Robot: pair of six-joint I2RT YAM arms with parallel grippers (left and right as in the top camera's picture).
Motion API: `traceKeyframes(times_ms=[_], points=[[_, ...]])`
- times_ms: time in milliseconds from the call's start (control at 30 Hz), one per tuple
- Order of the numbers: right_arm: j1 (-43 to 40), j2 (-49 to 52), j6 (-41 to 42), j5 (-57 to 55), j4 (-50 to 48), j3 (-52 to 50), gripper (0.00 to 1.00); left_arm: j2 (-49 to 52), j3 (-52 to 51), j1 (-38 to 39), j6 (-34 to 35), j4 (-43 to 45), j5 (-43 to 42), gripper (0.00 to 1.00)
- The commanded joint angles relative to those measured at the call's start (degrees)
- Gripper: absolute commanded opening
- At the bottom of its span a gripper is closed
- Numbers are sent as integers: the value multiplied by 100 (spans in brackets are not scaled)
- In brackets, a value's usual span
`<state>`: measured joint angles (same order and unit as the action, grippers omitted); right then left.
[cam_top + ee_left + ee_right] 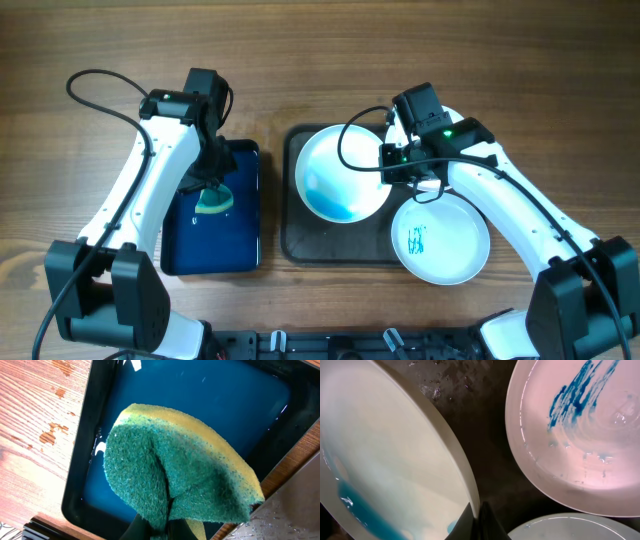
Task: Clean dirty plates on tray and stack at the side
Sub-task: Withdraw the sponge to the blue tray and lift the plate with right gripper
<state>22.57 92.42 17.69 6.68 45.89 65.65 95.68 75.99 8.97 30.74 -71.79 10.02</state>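
On my left wrist feed, the left gripper (167, 527) pinches a sponge (180, 475) at the bottom edge of the picture, its dark fingers clamped on the folded lower end. The sponge's green scouring face points at the camera, with yellow foam showing along its top and right edge. It hangs over a dark blue tray (80, 485) whose floor glints as if wet. Left of the tray I see the wooden table (30, 400), marked with a few darker wet spots (50, 435).
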Motion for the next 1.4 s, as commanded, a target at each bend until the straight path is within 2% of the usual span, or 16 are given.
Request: traceKeyframes(times_ms=[0, 267, 433, 667, 1367], points=[[9, -118, -275, -140, 44, 129, 4, 2, 90, -24, -50, 37, -13, 4], [11, -205, -988, -352, 114, 155, 5, 2, 90, -24, -50, 114, -13, 4], [11, -396, -1005, -433, 129, 210, 4, 2, 90, -24, -50, 127, -13, 4], [9, -673, -1029, -1414, 216, 328, 4, 2, 90, -24, -50, 127, -72, 4], [11, -673, -1329, -2024, 479, 970, 4, 2, 90, -24, -50, 155, -118, 4]])
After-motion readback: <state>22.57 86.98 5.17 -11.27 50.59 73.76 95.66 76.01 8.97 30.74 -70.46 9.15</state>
